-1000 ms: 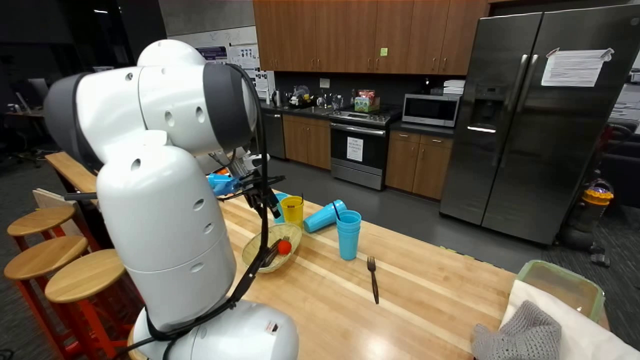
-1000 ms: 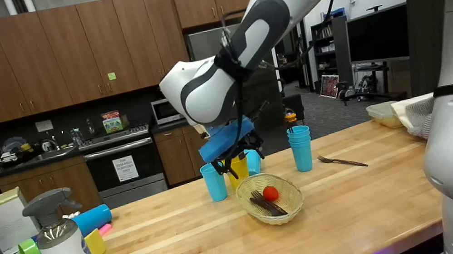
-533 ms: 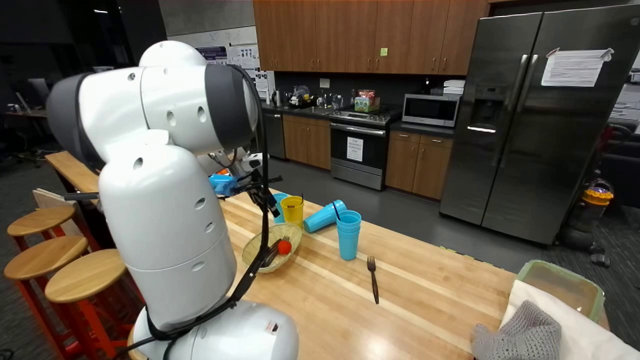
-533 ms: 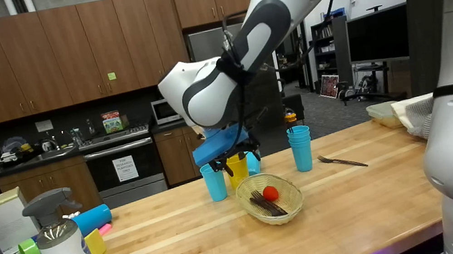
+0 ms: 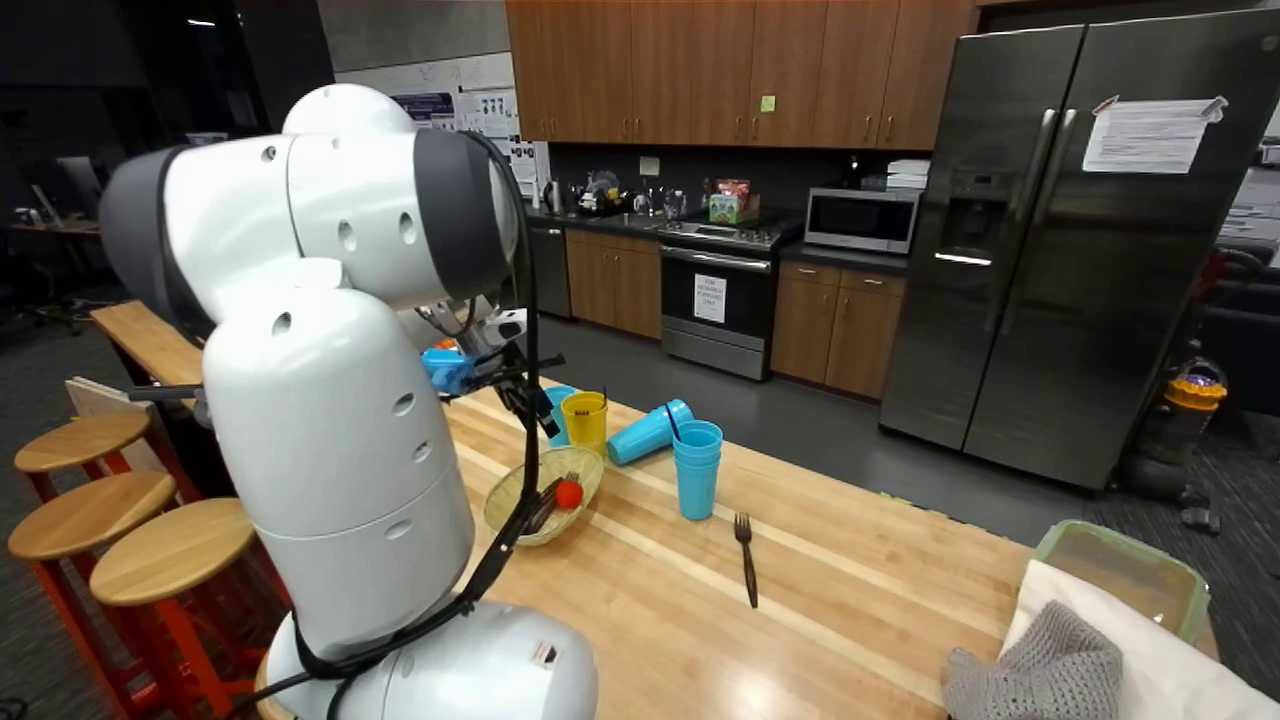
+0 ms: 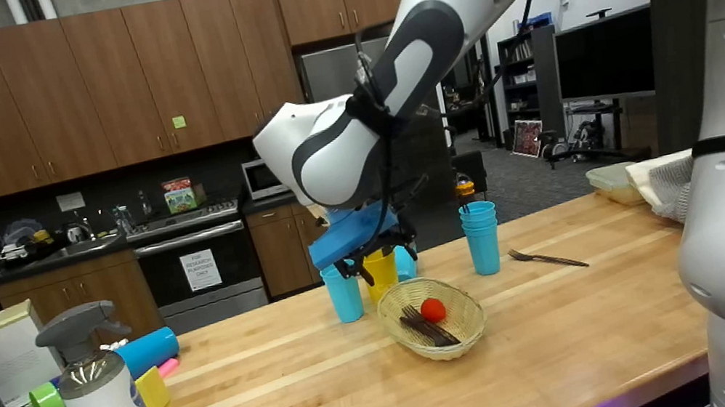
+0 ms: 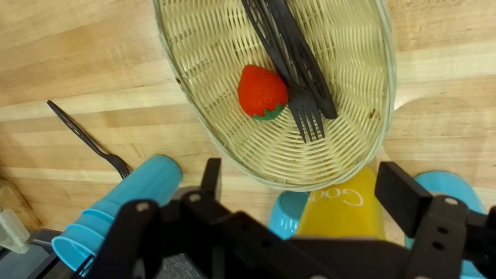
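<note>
Wicker basket (image 7: pixel 360 73) is the landmark: beyond it hangs the gripper (image 7: pixel 300 168), jaws wide apart and holding nothing, and the yellow cup (image 7: pixel 341 213) stands upright by the basket's far rim in both exterior views. The cup is probably light, stiff plastic, slightly slippery; take hold across opposite walls below the mouth, with modest force. Compared with a second ago, the gripper has shifted slightly; basket and cup have not.
</note>
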### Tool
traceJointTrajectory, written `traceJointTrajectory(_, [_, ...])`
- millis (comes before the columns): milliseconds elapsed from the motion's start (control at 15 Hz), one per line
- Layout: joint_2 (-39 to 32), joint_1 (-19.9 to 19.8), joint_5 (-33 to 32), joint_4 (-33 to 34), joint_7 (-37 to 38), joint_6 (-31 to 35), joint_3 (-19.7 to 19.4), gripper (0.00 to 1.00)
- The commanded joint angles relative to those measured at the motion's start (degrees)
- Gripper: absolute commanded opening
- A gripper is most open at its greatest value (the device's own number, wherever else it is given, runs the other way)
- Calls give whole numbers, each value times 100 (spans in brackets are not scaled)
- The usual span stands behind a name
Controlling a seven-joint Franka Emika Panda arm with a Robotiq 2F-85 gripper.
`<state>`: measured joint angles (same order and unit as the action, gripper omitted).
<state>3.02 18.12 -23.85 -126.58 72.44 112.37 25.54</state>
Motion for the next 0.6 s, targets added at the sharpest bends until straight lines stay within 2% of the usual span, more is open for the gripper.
traceJointTrajectory(0, [-16,117,84,13,-174,-46,-102,100])
traceJointTrajectory(533, [-94,178,641,142,-238,-462,-115,100])
